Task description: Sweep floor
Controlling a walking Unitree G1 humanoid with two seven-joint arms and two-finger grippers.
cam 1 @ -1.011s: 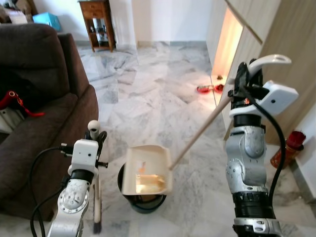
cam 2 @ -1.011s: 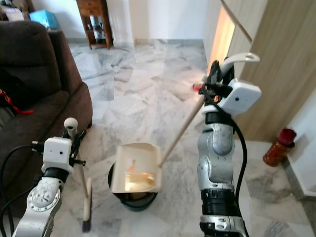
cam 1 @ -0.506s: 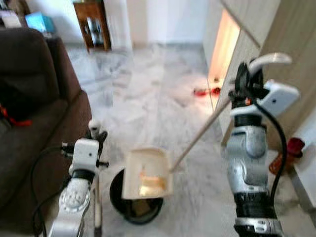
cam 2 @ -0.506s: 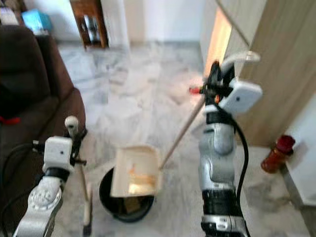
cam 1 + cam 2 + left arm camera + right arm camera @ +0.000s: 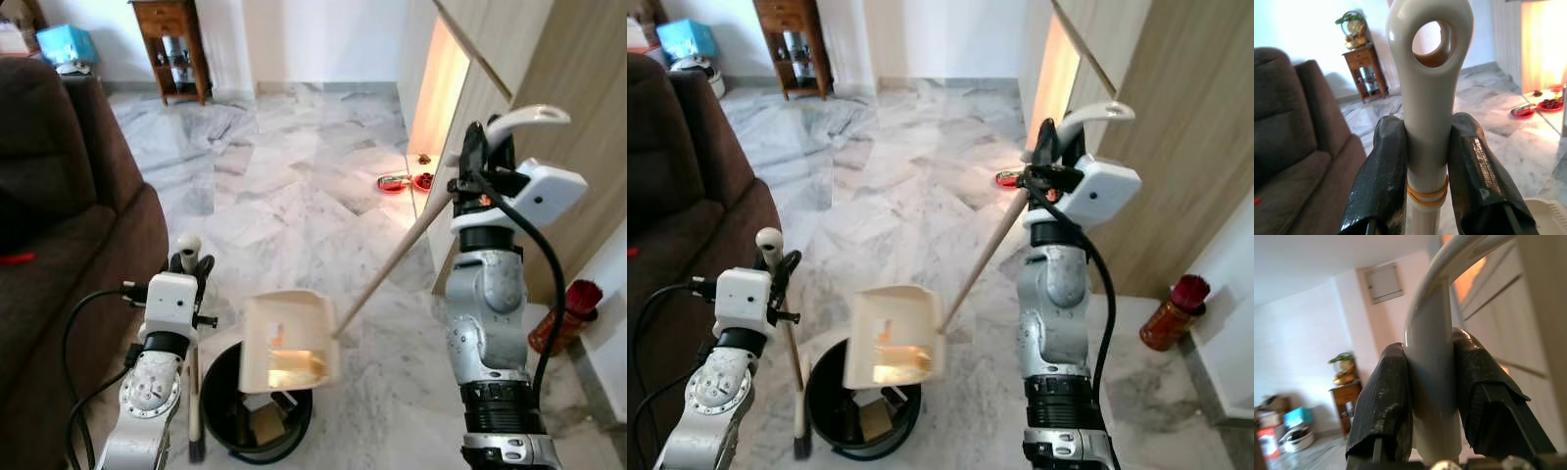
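**A:** Where does the sweeping stand?

**B:** Late, by my judgement. The right gripper (image 5: 1432, 396), at the right of the head views, has both black fingers pressed tight on the pale dustpan handle (image 5: 392, 266). That pole slants down to the cream dustpan (image 5: 287, 340) at lower centre, which hangs tipped over the black bin (image 5: 245, 416). Something yellowish lies at the pan's low edge, and scraps already sit in the bin.

**A:** So it is emptying?

**B:** It looks that way. I'd say the gathering is done for this patch and the tipping is in hand; the pan is not yet clear.

**A:** And the broom?

**B:** The left gripper (image 5: 1427, 166), at lower left, is clamped around the broom handle (image 5: 1427, 98) just below its hanging loop, where a yellow band circles it. The broom stands upright just beside the bin, bristles near the marble floor (image 5: 294, 186).

**A:** What's left?

**B:** Finish emptying, then whatever floor is unswept. The marble I can see looks clean, apart from red dishes (image 5: 402, 181) by the lit cupboard at centre right.

**A:** Any writing?

**B:** None I can read. The red bottle (image 5: 1173, 311) at far right is too small for a label.
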